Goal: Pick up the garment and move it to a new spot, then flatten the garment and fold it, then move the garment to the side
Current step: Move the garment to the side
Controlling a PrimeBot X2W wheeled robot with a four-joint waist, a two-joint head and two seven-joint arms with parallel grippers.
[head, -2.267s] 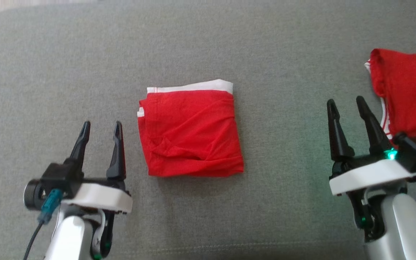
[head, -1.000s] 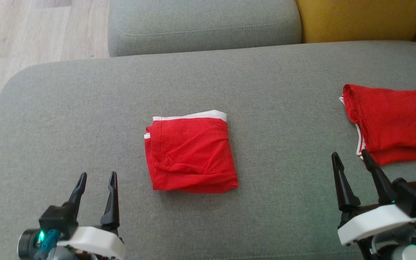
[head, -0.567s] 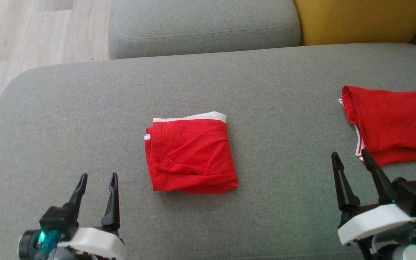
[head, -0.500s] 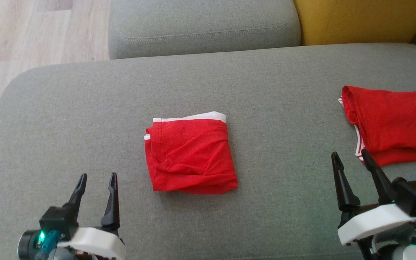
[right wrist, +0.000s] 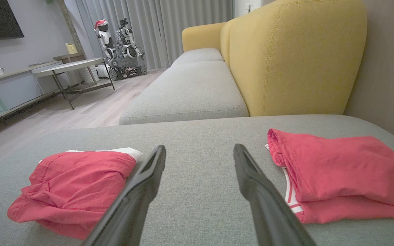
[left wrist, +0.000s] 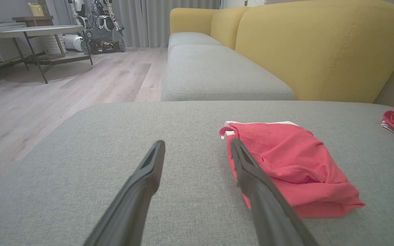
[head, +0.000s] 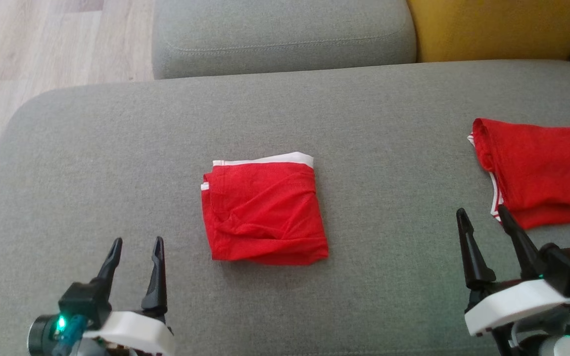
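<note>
Since the earlier frames nothing on the sofa has been moved; only the head view and both grippers have been shifted. The folded red garment (head: 264,212), edged with a white band, is laid flat at the middle of the grey seat cushion (head: 107,148). The left gripper (head: 137,241) and right gripper (head: 481,210) are held to either side of it, clear of the cloth, jaws spread wide and empty. A second red garment (head: 542,170) is laid just beyond the right gripper.
</note>
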